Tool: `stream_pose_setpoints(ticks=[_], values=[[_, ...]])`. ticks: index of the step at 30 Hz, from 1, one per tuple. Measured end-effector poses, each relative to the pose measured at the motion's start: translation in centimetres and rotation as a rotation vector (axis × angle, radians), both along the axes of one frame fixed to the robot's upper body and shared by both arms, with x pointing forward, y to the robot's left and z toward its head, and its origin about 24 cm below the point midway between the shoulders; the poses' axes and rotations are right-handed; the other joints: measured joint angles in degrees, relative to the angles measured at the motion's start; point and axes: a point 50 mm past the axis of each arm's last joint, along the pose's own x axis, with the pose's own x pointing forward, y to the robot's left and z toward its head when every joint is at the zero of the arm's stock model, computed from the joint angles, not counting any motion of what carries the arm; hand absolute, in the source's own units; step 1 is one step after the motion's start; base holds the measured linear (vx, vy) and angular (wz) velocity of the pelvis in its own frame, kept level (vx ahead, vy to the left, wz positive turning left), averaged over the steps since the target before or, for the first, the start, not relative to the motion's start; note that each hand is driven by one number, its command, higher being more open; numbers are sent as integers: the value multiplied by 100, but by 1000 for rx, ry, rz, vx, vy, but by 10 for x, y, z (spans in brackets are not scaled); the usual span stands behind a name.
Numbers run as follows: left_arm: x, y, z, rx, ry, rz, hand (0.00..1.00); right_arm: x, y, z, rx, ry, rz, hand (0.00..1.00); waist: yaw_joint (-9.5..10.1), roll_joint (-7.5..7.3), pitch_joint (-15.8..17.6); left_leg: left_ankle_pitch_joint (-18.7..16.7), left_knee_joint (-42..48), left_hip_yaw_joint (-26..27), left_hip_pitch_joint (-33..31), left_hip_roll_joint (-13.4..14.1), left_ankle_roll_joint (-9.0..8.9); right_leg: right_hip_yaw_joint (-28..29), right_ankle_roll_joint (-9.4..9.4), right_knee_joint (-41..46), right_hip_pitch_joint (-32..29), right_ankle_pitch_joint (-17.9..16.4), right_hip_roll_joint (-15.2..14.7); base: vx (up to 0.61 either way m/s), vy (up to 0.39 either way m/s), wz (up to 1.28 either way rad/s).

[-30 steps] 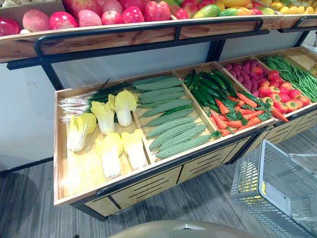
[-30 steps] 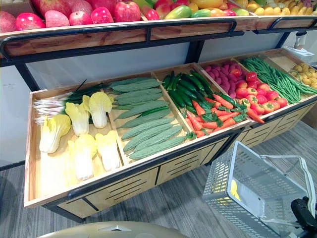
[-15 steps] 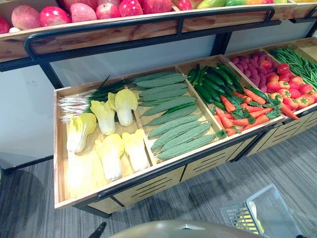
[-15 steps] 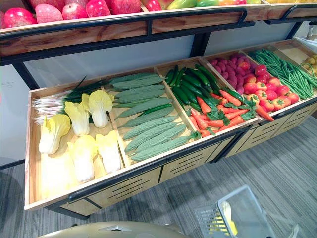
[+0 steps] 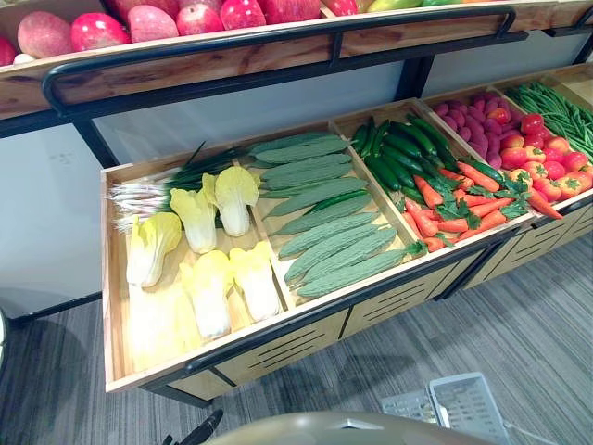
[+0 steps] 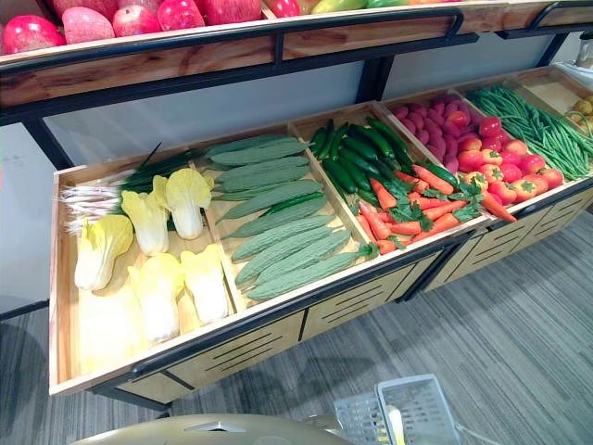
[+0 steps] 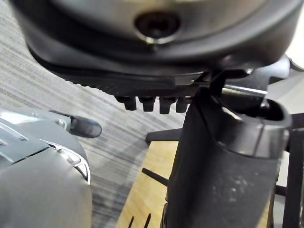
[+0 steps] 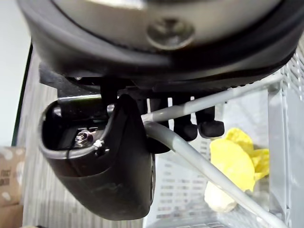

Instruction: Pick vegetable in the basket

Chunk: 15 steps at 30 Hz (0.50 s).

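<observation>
— What's the room like?
— Grey striped floor [image 5: 519, 334] and a white wall [image 5: 46, 204]. Against the wall is a long wooden stand [image 5: 113, 278] with a black rail along its front. Its sloping trays run left to right. First come pale cabbages [image 5: 208, 292] with scallions [image 5: 148, 193] behind them, then bumpy green gourds [image 5: 324, 236]. Next are cucumbers [image 5: 398, 153] with carrots [image 5: 454, 209] in front, then tomatoes [image 5: 547, 167], and beans [image 5: 556, 107] at the far right. A shelf [image 5: 232, 60] above carries apples [image 5: 148, 20].
— And the basket?
— The basket [image 5: 463, 408] is low down in front of the stand, over the floor and well apart from the trays. It's grey mesh. The right robot hand [image 8: 109, 161] has its fingers [image 8: 209, 127] curled round the handle [image 8: 213, 175].
— Anything in it?
— One yellow cabbage [image 8: 235, 166], lying inside against the mesh, beneath the handle.
— The other one?
— The left robot hand [image 7: 223, 166] hangs above the floor, near the stand's wooden front, and I can't see it touching anything. Whether it's spread or closed, I can't tell.
</observation>
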Motion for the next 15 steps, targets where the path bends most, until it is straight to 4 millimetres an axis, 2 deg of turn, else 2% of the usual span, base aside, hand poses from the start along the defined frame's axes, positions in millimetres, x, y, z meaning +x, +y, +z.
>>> stream_pose_setpoints(ticks=[5, 9, 13, 15], values=[[4, -4, -1, -6, 8, -70, 100, 4, 8, -4, 13, -5, 22, 0, 79, -15, 8, -23, -1, 50, 44, 1, -11, 37, -1, -8, 11, 0, 5, -2, 0, -3], [7, -8, -1, -13, 9, -108, 100, 9, 9, -4, 11, -5, 55, 0, 103, -32, 23, -179, 183, 220, 85, 33, -33, 199, -9, 6, 7, -5, 20, -8, 8, -23], [8, -5, 0, 1, -1, -116, 100, 22, 4, 0, -23, -33, 97, 0, 113, -59, 200, -737, 1047, 622, 83, 293, -88, 661, -48, 221, -84, -52, 129, 1, 13, -58], [17, 1, 3, 26, -25, -155, 100, 28, 1, 3, -45, -48, 118, 0, 103, -94, 376, -1047, 1549, 801, 72, 446, -100, 879, -54, 412, -139, -89, 182, -15, 25, -48]])
